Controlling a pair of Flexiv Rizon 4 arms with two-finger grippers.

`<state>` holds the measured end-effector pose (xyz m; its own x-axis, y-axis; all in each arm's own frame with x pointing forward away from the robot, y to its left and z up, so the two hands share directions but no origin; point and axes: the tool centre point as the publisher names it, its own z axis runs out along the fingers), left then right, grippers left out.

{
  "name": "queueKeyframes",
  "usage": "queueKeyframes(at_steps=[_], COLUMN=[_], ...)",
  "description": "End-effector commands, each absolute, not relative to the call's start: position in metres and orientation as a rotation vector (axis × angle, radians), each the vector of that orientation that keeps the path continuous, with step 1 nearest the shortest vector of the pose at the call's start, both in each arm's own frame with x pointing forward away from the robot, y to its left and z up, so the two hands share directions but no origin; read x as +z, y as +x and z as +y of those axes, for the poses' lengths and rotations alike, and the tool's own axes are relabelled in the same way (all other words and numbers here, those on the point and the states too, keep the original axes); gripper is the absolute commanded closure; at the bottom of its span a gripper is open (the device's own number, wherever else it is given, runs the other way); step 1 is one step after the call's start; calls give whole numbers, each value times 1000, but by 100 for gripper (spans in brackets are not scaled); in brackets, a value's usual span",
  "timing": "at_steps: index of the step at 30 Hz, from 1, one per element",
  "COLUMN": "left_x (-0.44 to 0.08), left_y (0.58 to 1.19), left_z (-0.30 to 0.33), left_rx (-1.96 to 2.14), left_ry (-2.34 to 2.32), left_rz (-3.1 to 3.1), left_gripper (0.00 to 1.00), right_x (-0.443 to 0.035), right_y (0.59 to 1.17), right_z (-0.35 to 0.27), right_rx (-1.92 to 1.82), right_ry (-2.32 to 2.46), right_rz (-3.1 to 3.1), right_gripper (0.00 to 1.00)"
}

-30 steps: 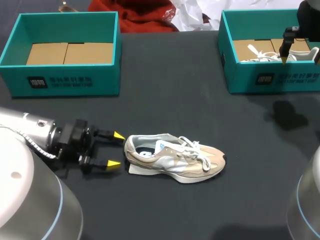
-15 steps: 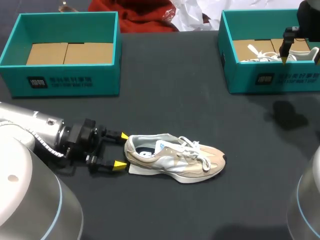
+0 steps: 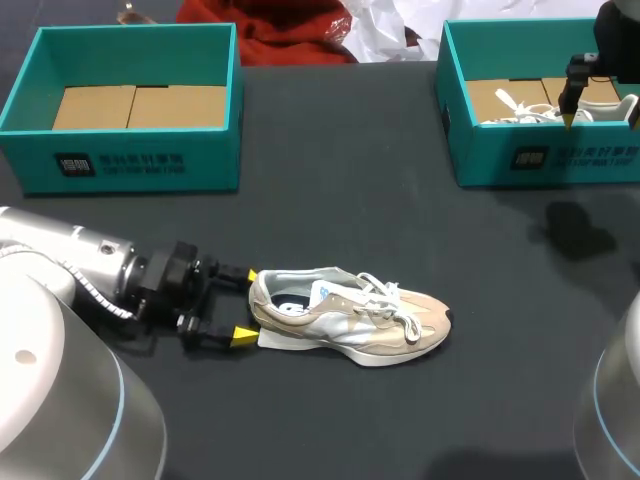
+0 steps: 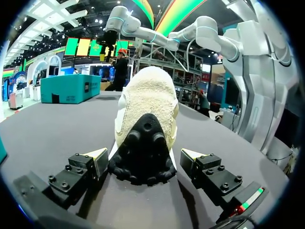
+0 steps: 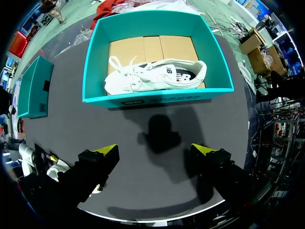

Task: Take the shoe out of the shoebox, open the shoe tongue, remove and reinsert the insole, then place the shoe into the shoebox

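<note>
- The left end effector (image 3: 245, 304) is spread open and grips nothing.
- Its two yellow fingers (image 4: 97, 155) stand one on each side of the heel of the shoe (image 3: 345, 315).
- I cannot tell if either finger touches the heel.
- The shoe lies on its sole on the dark worktop (image 3: 400, 220), right in front of this end effector.
- The heel points at the end effector and the toe points straight away from it.
- So the shoe's long way runs in line with the fingers, and I think a squeeze would pinch the heel from both sides.
- The right end effector (image 5: 155, 152) is open too, well apart from this shoe.
- It hangs near a shoebox (image 3: 480, 160) with a white shoe (image 5: 157, 74) inside.
- The left arm is much nearer.
</note>
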<state>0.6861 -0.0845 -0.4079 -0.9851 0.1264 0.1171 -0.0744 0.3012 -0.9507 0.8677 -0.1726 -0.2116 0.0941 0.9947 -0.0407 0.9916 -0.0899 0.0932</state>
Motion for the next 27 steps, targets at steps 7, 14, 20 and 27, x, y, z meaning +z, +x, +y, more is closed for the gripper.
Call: queueKeyframes(at_steps=[7,14,20,27], left_x=[-411,-413,-416,-413], left_y=[686,688,691,689], left_z=[-96,-103,-108,-115], left_rx=[1781,1789,1798,1808], left_ry=[-41,-29,-19,-36], left_rz=[-2394,-2394,-2386,-2366], left_gripper=[0,0,0,0], right_x=[-212,-212,-212,-212], right_y=[867,867,867,867], right_z=[-173,-173,-173,-173], right_rx=[51,51,51,51], right_ry=[2249,2249,2249,2249], right_rz=[2050,2050,2050,2050], right_gripper=[0,0,0,0])
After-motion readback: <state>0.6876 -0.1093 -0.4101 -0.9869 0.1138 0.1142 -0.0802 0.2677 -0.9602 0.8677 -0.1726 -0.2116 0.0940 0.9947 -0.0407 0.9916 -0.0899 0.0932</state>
